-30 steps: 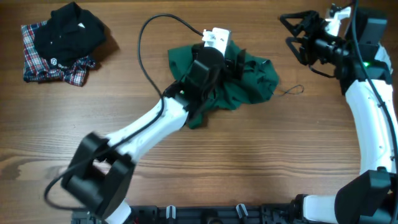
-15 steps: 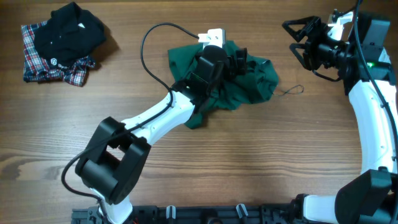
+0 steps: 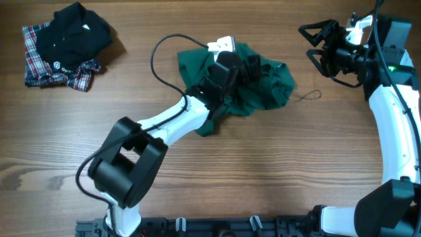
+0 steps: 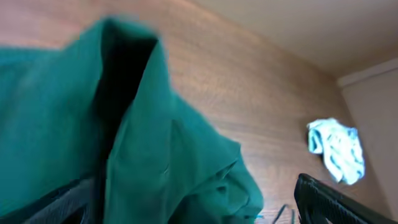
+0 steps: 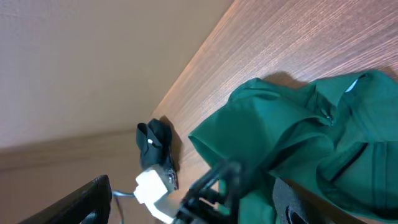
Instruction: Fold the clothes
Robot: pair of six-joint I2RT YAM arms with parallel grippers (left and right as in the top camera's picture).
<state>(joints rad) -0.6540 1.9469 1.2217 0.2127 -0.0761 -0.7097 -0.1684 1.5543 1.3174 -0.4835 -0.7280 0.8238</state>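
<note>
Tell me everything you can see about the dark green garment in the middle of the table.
The dark green garment is plain, soft-looking fabric, crumpled in an unfolded heap on the wooden table, toward its far side. A thin drawstring cord trails off its right edge. The left gripper, jaws open, sits low over its top, with that arm across its left part; contact is unclear.

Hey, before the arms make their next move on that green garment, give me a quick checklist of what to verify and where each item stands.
1. Left gripper open above green garment: ok.
2. Left gripper touching fabric: cannot tell.
3. Right gripper open, empty, beside the garment: ok.
4. Garment spread flat: not ok, crumpled.
5. Cord lying free of both grippers: ok.
6. Black shirt well apart: ok.
</note>
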